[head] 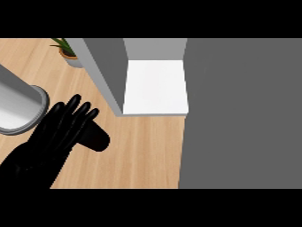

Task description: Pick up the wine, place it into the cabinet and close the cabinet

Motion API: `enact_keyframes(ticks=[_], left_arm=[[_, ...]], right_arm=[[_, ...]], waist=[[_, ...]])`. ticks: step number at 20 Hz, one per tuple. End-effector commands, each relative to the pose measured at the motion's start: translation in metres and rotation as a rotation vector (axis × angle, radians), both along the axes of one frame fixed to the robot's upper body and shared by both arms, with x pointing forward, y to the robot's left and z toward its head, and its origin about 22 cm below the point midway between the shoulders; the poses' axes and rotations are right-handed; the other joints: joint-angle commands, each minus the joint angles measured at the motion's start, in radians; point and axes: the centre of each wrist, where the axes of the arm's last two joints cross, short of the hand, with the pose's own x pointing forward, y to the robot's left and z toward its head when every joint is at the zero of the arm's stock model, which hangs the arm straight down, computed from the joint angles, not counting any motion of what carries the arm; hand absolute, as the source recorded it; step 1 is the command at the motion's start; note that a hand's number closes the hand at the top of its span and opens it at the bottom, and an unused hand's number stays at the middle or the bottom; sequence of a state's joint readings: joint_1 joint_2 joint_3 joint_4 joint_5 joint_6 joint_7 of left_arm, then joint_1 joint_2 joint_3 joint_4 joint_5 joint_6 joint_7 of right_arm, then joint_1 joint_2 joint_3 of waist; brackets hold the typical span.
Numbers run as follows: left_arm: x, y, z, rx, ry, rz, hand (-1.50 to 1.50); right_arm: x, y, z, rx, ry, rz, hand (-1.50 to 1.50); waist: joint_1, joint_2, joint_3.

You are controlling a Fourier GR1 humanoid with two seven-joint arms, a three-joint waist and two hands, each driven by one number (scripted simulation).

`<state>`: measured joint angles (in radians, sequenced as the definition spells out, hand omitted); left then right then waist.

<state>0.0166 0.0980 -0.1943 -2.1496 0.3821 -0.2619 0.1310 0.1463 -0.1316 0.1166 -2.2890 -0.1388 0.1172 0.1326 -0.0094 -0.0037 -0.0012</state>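
Observation:
My left hand [56, 141] shows at the lower left over the wooden counter [143, 150]. Its fingers are straight and point up the view, and it holds nothing. The grey cabinet [107, 71] stands at the top middle with a white shelf [154, 86] showing inside. A large dark grey door panel [251, 115] covers the whole right side of the view. The dark wine bottle lies under my left hand, its end sticking out to the right. My right hand is out of view.
A thick grey cylinder [9, 99] with a ringed end slants in from the upper left, just beside my left hand's fingers. A small potted plant [67, 49] stands at the back, left of the cabinet.

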Motion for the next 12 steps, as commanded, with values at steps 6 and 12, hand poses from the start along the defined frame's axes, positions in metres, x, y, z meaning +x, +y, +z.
enact_keyframes(ticks=[6, 12], left_arm=[[-0.045, -0.009, 0.039, -0.039, 0.066, -0.082, -1.5], [-0.061, -0.02, 0.047, -0.063, 0.061, -0.073, -1.5]], right_arm=[[-0.022, -0.004, 0.043, 0.0, 0.033, 0.059, -1.5], [-0.031, 0.004, 0.054, 0.011, 0.037, 0.045, -1.5]], waist=[[0.01, 0.002, 0.001], [0.011, 0.001, 0.001]])
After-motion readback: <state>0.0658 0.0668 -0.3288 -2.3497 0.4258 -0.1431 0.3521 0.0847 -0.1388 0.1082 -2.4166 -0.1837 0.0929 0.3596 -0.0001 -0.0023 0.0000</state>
